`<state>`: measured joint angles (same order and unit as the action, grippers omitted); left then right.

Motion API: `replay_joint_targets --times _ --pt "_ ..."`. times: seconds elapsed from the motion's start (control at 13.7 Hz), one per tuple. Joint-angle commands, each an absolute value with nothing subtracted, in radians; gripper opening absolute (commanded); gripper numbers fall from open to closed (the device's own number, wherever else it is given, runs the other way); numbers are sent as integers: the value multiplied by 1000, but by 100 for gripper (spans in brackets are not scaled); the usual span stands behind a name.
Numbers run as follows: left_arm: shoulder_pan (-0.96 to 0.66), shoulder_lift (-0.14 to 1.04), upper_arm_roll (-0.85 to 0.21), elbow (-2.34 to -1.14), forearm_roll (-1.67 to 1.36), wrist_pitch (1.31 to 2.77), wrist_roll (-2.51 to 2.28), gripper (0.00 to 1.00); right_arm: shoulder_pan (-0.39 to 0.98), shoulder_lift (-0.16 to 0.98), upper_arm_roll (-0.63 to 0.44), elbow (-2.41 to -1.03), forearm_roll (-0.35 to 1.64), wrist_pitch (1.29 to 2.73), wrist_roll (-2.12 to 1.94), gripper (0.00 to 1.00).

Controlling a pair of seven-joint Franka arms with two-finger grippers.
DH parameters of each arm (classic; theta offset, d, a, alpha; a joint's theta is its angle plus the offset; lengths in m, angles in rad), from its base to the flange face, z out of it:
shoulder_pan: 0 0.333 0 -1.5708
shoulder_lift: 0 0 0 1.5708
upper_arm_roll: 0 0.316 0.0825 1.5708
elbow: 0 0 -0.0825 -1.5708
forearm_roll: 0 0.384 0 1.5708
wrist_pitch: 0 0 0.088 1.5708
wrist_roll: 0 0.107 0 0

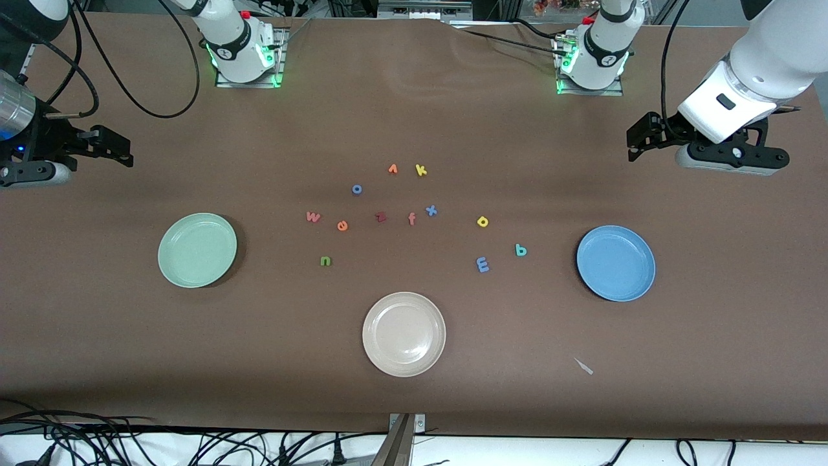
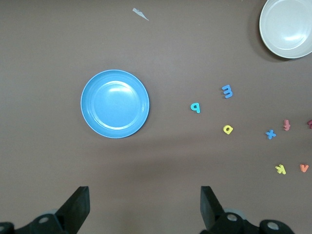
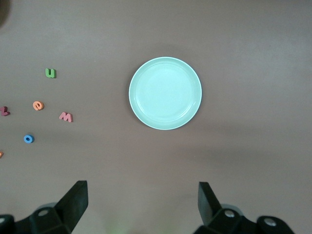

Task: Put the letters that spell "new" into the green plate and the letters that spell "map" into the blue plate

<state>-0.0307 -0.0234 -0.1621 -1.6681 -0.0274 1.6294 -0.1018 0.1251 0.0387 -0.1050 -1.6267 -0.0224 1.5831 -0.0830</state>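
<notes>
We see the beige plate point(image 1: 403, 334) nearest the front camera. The green plate point(image 1: 197, 250) lies toward the right arm's end, the blue plate point(image 1: 616, 263) toward the left arm's. Farther back lie the salmon w point(image 1: 313, 217), orange e point(image 1: 342, 225) and green n point(image 1: 325, 261) nearer the green plate, and the blue m point(image 1: 482, 264), teal p point(image 1: 521, 250) and yellow a point(image 1: 482, 222) nearer the blue. The left gripper point(image 2: 145, 207) and right gripper point(image 3: 142, 204) hang with fingers spread, holding nothing.

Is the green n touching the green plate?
Apart. The front view shows the green n lying on bare table, with a wide stretch of brown cloth between it and the green plate.
</notes>
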Motion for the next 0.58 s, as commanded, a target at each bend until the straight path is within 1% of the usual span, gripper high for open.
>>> replay_joint_targets --times 0.0,0.22,0.51 --pt "-25 -40 -166 -1680 -6 1620 -84 100 121 37 -106 -1621 -6 1571 -81 100" --pt "-25 -40 -166 -1680 -6 1620 -84 100 127 41 -101 -1632 -12 1572 -97 100" --pt "-21 -40 -164 -1678 -6 1624 -83 100 172 93 -81 -1634 -2 1542 -89 100"
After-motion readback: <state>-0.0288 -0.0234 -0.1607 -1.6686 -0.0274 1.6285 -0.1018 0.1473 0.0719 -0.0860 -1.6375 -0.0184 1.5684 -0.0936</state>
